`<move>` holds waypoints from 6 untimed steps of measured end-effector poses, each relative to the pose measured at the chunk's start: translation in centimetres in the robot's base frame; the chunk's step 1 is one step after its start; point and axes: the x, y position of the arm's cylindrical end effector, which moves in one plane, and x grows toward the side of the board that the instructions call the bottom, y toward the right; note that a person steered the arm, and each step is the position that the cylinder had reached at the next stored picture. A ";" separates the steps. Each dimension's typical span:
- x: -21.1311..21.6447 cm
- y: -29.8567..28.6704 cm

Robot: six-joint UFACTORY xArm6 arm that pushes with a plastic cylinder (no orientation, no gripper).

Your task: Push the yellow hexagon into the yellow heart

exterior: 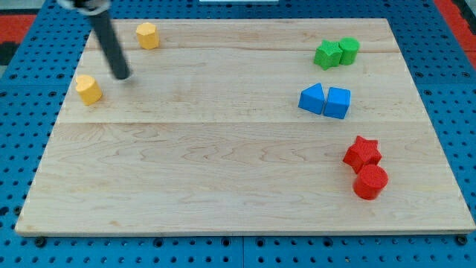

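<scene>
My tip rested on the surface, between the yellow hexagon and the yellow heart, touching neither. No gripper fitted, only a rod. Tip probably needs repositioning behind the hexagon, since pushing requires the far side.

A pale wooden board fills most of the view, made of long planks whose seams run from 9 o'clock to 3 o'clock. Its grain is light and even, lit softly from above with no hard shadows. Under it lies a blue pegboard dotted with regular rows of small holes, showing as a border all round. At 11 o'clock and at 1 o'clock, small patches of red surface show in the corners.
</scene>
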 end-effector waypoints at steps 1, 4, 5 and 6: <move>-6.1 7.0; -12.7 -6.2; -12.6 -8.7; -13.0 -7.5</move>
